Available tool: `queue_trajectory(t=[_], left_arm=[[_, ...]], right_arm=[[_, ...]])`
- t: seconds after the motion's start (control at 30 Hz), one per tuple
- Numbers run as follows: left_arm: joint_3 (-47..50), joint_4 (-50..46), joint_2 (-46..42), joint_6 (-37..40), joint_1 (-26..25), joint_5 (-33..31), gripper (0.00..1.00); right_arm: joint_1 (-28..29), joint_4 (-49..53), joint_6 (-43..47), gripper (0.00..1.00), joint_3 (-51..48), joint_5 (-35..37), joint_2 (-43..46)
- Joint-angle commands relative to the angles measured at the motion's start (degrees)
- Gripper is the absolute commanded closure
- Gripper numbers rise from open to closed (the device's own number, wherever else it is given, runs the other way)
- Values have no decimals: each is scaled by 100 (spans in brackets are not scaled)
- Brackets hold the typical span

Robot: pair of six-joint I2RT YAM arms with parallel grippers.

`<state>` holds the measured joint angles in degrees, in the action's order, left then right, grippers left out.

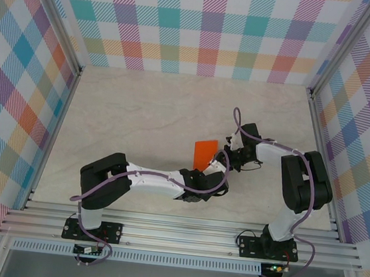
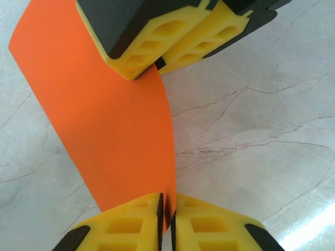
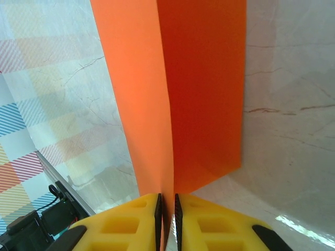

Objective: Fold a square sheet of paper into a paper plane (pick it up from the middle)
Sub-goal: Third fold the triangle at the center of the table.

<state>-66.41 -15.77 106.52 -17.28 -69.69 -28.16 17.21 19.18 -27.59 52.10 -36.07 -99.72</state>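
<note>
Where the left gripper closes: its two yellow pads are pressed together on the thin near edge of the square sheet of paper, and the orange slips in between them.
Right gripper: its pads are squeezed onto the same paper, nipping it right at a crease, with one panel on either side of the fingertips.
The two grips: they sit at opposite ends of the sheet. In the left wrist view the right gripper's fingers clamp the far end.
Paper's shape: it is folded along one straight crease. The right wrist view shows a lighter panel left of the crease and a shaded one right of it.
Paper's span: it bows gently between the grippers. Whether any part rests on the table I cannot tell.
Paper from above: a small orange patch near the table's middle, just left of where the arm tips meet.
Left arm: it reaches rightward from the near-left base.
Right arm: it bends back leftward from the near-right base.
Surroundings: a pale marbled tabletop, with plaid walls on the left, far and right sides.
</note>
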Motion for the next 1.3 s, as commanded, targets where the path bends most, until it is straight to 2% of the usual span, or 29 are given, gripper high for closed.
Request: queue_trajectory(t=[0.0, 0.2, 0.7, 0.8, 1.0, 1.27], left_arm=[[186, 350, -371, -40, 187, 528, 92], [441, 725, -551, -37, 594, 1519, 99], [776, 1128, -691, -65, 1351, 2711, 100], [742, 1129, -683, -31, 1427, 2859, 100], [645, 1023, -619, 70, 1565, 3184, 100], [483, 843, -549, 202, 1726, 3548, 100]], right_arm=[[-43, 130, 143, 81, 55, -56, 12], [-51, 227, 151, 73, 88, 119, 123], [-69, 767, 247, 65, 474, 965, 534], [-69, 793, 260, 68, 622, 1050, 483], [-69, 874, 388, 80, 1153, 909, -70], [-65, 1225, 775, 81, 1968, 1042, -958]])
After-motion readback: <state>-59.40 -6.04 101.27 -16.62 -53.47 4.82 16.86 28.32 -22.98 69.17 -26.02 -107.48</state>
